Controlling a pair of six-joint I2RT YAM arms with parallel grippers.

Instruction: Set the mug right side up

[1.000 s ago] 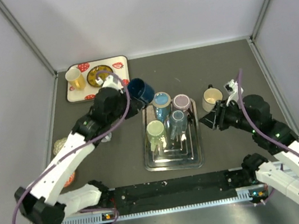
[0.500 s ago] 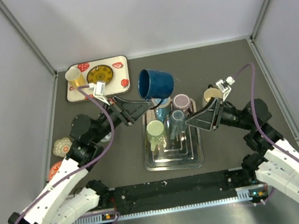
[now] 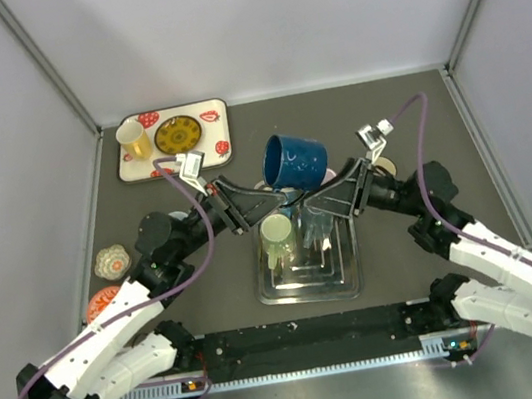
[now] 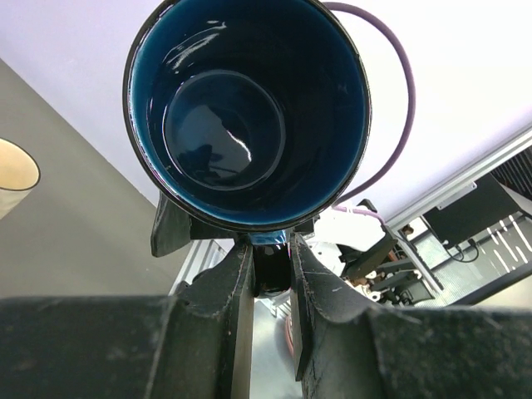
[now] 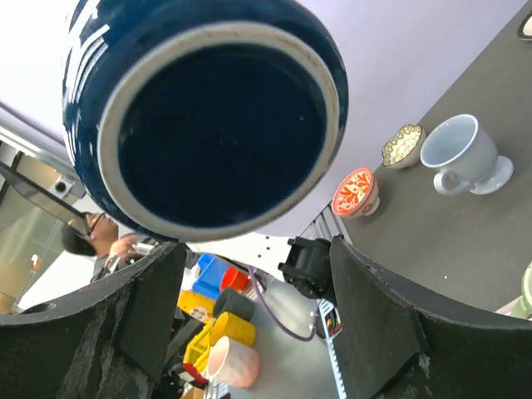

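Note:
A dark blue mug [image 3: 294,162] hangs in the air over the far end of the metal tray [image 3: 311,289], tilted on its side with its mouth toward the left arm. My left gripper [image 3: 266,197] is shut on it from below; the left wrist view looks straight into the mug's mouth [image 4: 249,108], and the fingers of that gripper [image 4: 270,249] pinch a blue part under the rim. My right gripper [image 3: 319,201] is open just right of the mug. The right wrist view shows the mug's base [image 5: 208,116] above that open gripper [image 5: 253,249], not touching.
The metal tray holds a green mug [image 3: 276,233] and a clear glass [image 3: 314,217]. A patterned tray [image 3: 217,111] at the back left holds a yellow cup [image 3: 132,138] and a plate [image 3: 178,132]. Two small bowls [image 3: 112,259] lie at the left.
My left arm has lifted the blue mug up and to the right, over the tray. My right gripper has swung left, open, up to the mug's base.

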